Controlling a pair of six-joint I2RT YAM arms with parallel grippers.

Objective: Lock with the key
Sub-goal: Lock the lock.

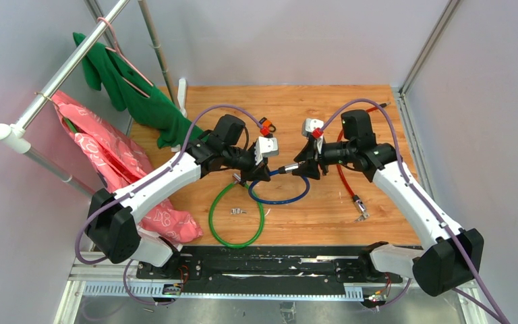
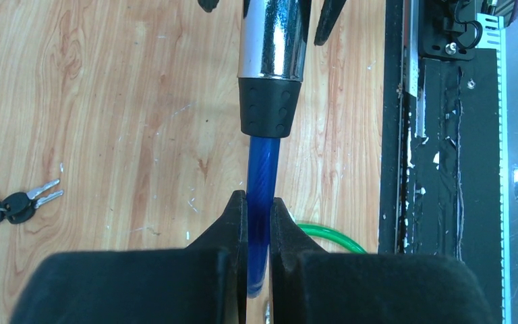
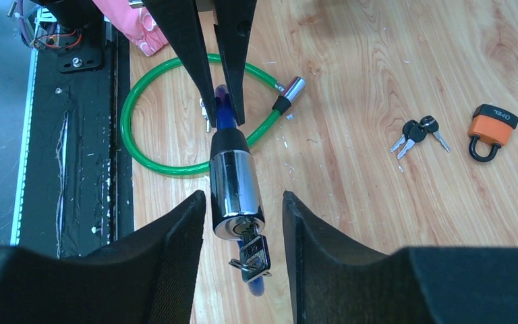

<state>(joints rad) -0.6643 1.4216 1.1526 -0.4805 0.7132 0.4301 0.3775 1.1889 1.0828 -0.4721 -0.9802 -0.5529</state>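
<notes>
While the two arms are meeting above the middle of the table, step in hand: getting a hold on the key so that it can be turned.
Green cable lock: lying coiled toward the table's near edge, playing no part.
Left gripper: clenching the blue cable just behind the black collar and holding the lock up off the wood.
Lock barrel: chrome, pointing away from the left gripper toward the right one and hanging clear of the table between them.
Key: sitting in the barrel's end face, with its ring dangling below.
Right gripper: released, its fingers standing on either side of the barrel's end, with a gap showing on each side and nothing touching.
Next move, as a judgement: the fingertips are flanking the barrel rather than the key's head, so closing here would likely be catching chrome first. The right arm is needing to draw back a little, pinch the flat head squarely, then roll the wrist while the left is bracing the cable.
</notes>
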